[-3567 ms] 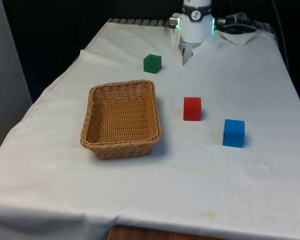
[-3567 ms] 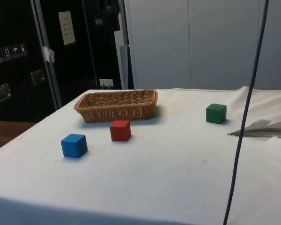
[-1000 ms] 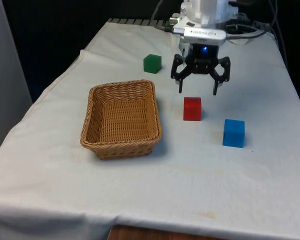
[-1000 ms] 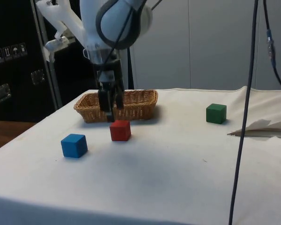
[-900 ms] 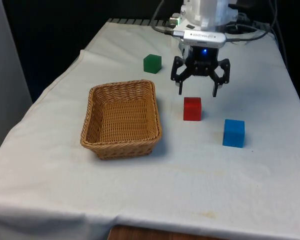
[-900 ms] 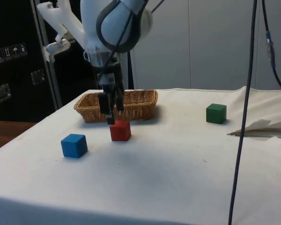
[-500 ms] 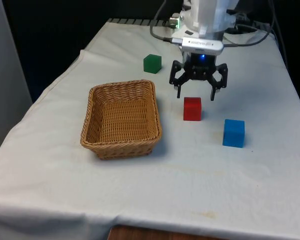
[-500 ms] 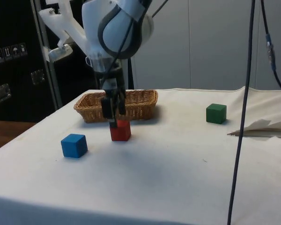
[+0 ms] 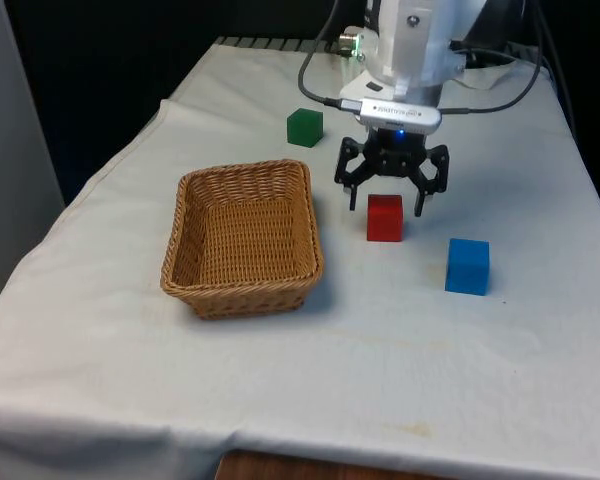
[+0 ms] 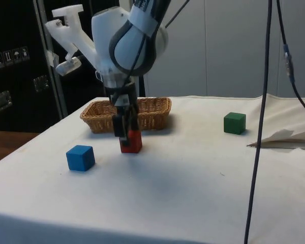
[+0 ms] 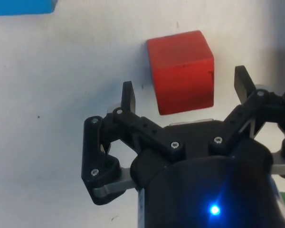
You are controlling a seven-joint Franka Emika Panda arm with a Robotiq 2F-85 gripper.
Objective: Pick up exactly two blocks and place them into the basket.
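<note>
The jaws stand spread wide, one finger on each side of the red block [image 9: 385, 217], not touching it, and the gripper [image 9: 385, 203] sits low over the block on the desk [image 9: 480, 360]. In the wrist view the red block [image 11: 181, 71] lies between the fingertips [image 11: 127, 95], with a gap on both sides. The wicker basket [image 9: 244, 237] stands just beside the red block, on the front view's left. The blue block [image 9: 467, 266] rests near the red one, the green block [image 9: 304, 127] farther off beyond the basket.
</note>
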